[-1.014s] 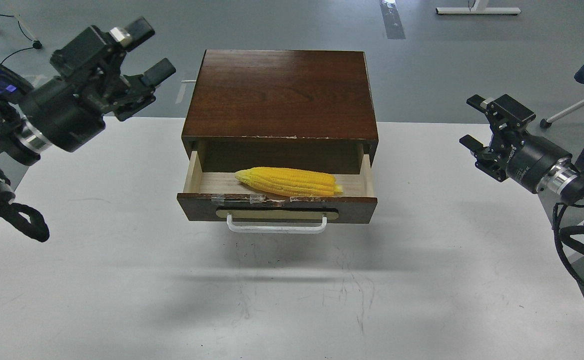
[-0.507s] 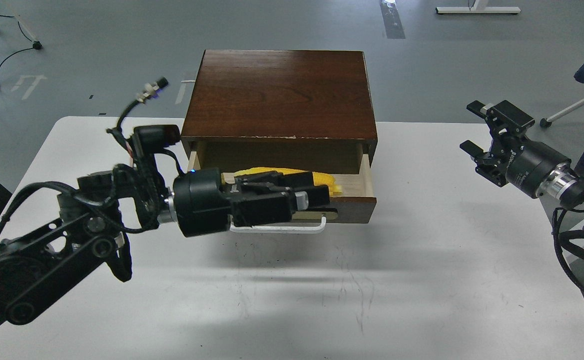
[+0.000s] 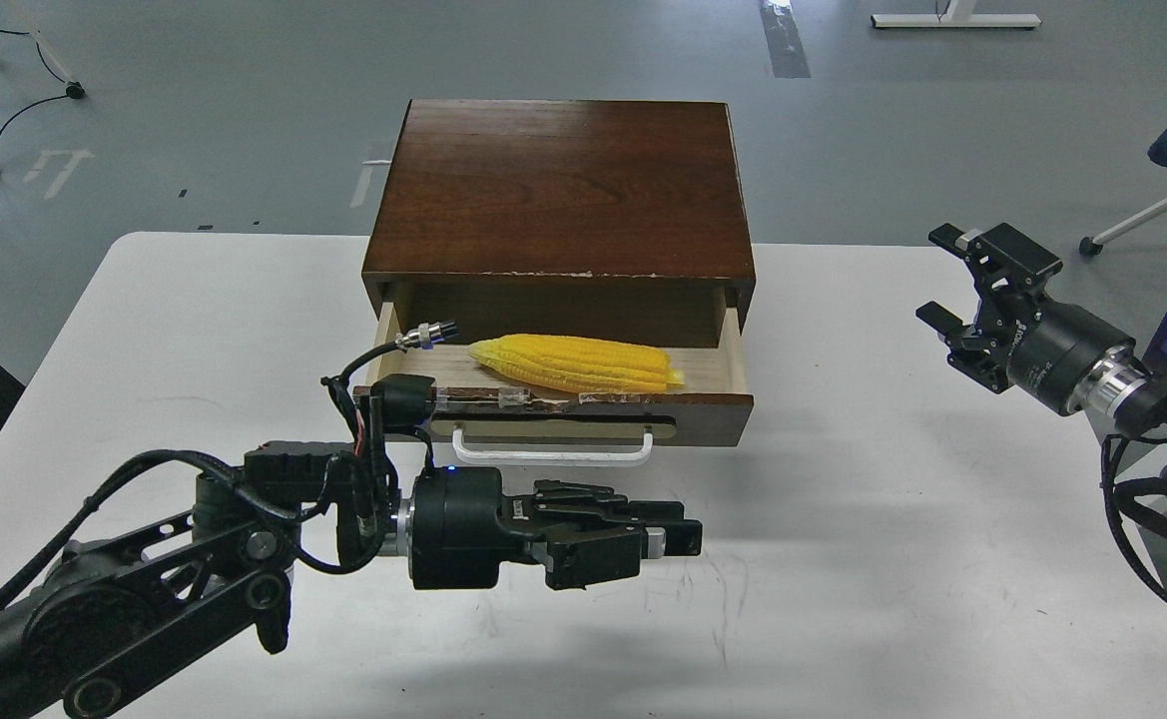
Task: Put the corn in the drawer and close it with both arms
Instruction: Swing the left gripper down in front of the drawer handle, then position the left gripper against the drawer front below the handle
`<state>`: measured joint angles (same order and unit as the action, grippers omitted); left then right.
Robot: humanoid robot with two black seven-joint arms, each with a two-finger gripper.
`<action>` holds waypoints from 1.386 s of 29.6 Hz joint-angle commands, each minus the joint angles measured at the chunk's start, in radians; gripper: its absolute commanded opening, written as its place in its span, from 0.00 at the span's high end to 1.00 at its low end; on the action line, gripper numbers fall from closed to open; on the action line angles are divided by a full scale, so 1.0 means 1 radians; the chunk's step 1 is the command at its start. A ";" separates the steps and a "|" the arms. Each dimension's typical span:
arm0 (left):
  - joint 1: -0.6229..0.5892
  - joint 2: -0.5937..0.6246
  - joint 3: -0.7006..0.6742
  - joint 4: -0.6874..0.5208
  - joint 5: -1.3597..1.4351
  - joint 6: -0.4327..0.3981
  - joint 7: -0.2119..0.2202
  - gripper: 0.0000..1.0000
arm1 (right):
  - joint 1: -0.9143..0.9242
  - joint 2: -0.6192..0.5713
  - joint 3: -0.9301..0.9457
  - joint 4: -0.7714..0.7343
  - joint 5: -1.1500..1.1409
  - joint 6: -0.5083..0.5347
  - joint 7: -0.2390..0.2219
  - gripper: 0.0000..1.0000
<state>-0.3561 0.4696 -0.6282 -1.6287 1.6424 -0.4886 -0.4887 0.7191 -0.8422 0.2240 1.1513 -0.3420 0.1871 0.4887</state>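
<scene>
The yellow corn (image 3: pixel 578 363) lies lengthwise inside the open drawer (image 3: pixel 708 417), which is pulled out of the dark wood cabinet (image 3: pixel 558 190). The drawer's white bar handle (image 3: pixel 553 456) faces me. My left gripper (image 3: pixel 678 536) points right, well above the table just in front of the drawer. Its fingers are pressed together and hold nothing. My right gripper (image 3: pixel 942 275) hovers to the right of the cabinet, well apart from it, with its fingers spread and empty.
The cabinet stands at the far middle of the white table (image 3: pixel 843 559). My left arm's cables (image 3: pixel 383 399) and a connector rise close to the drawer's left front corner. Grey floor lies beyond the table's far edge.
My left arm swung from high at the left down across the drawer front, then lowered in front of it; its fingers came together. The right gripper barely moved.
</scene>
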 commanded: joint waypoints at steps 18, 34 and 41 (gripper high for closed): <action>0.020 0.052 -0.008 0.135 -0.104 0.000 0.000 1.00 | -0.026 0.008 -0.002 -0.001 0.000 0.002 0.000 0.01; 0.020 0.083 -0.008 0.156 -0.191 0.025 0.000 1.00 | -0.032 0.009 -0.003 0.001 -0.002 0.002 0.000 0.01; 0.019 0.083 -0.013 0.159 -0.193 0.028 0.000 1.00 | -0.044 0.021 -0.005 0.001 -0.002 0.002 0.000 0.01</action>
<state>-0.3360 0.5521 -0.6406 -1.4716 1.4505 -0.4608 -0.4887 0.6799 -0.8294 0.2194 1.1519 -0.3435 0.1887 0.4887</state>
